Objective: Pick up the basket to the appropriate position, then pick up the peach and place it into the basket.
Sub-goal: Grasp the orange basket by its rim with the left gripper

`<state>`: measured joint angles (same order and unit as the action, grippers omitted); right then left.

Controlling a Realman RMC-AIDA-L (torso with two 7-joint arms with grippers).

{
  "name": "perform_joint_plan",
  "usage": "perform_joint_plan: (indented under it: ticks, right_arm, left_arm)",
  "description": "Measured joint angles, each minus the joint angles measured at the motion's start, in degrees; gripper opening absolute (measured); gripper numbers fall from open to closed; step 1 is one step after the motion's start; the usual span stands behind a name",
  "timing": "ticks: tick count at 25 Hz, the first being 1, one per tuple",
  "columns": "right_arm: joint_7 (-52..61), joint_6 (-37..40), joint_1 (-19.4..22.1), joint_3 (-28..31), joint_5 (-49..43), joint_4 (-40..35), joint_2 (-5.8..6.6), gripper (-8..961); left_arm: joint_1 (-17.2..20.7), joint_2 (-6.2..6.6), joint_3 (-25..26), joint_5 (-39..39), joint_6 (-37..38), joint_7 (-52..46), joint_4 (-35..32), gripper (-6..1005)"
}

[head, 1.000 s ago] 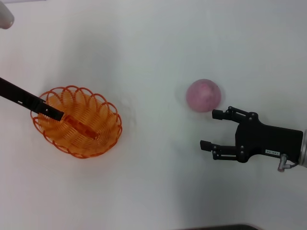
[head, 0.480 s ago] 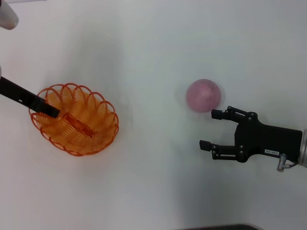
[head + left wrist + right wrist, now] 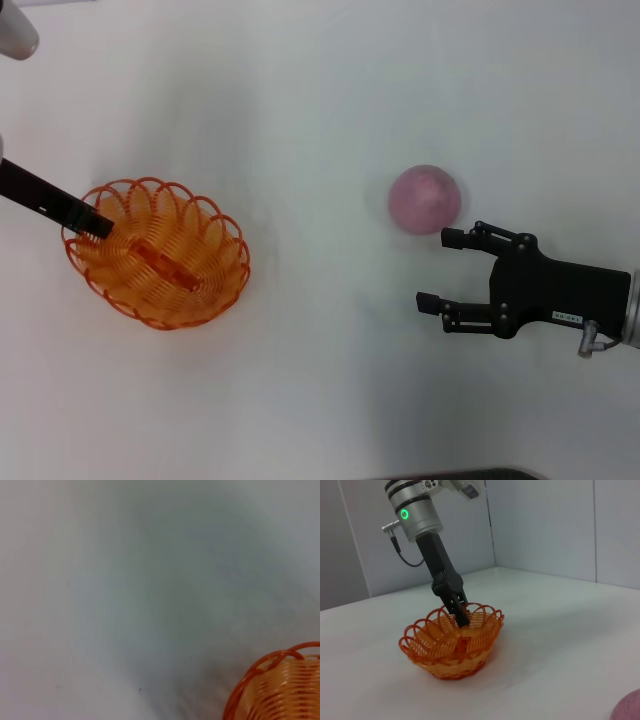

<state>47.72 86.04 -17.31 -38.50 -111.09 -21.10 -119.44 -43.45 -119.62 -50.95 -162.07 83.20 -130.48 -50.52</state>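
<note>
The orange wire basket (image 3: 160, 262) sits on the white table at the left. It also shows in the left wrist view (image 3: 280, 692) and the right wrist view (image 3: 451, 647). My left gripper (image 3: 100, 225) reaches in from the left with its tip at the basket's left rim; the right wrist view (image 3: 461, 616) shows it coming down just inside that rim. The pink peach (image 3: 425, 198) lies on the table at the right, and its edge shows in the right wrist view (image 3: 629, 707). My right gripper (image 3: 436, 269) is open and empty, just in front of the peach and not touching it.
The white table (image 3: 320, 110) spreads all around both things. A grey-white arm part (image 3: 15, 32) shows at the far left corner. Light walls (image 3: 545, 525) stand behind the table in the right wrist view.
The left gripper's tip has drawn back from the basket's inside to its left rim. The basket shifted slightly left and settled. The right arm and the peach have not moved.
</note>
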Motion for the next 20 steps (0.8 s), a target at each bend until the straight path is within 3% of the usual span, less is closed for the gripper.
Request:
perform_joint_plan:
  ticks: [3, 7, 15, 20]
  right_arm:
    - [0.00, 0.00, 0.00, 0.00, 0.00, 0.00, 0.00, 931]
    - [0.00, 0.00, -0.04, 0.00, 0.00, 0.00, 0.00, 931]
    - [0.00, 0.01, -0.09, 0.17, 0.00, 0.01, 0.00, 931]
    - [0.00, 0.17, -0.09, 0.24, 0.00, 0.07, 0.00, 931]
  left_arm:
    - [-0.02, 0.00, 0.24, 0.00, 0.04, -0.05, -0.12, 233]
    - [-0.04, 0.02, 0.23, 0.02, 0.14, -1.05, -0.21, 162]
    - [-0.50, 0.47, 2.15, 0.73, 1.71, -4.33, -0.02, 133]
    - [-2.21, 1.37, 7.89, 1.87, 7.33, -6.10, 0.37, 127]
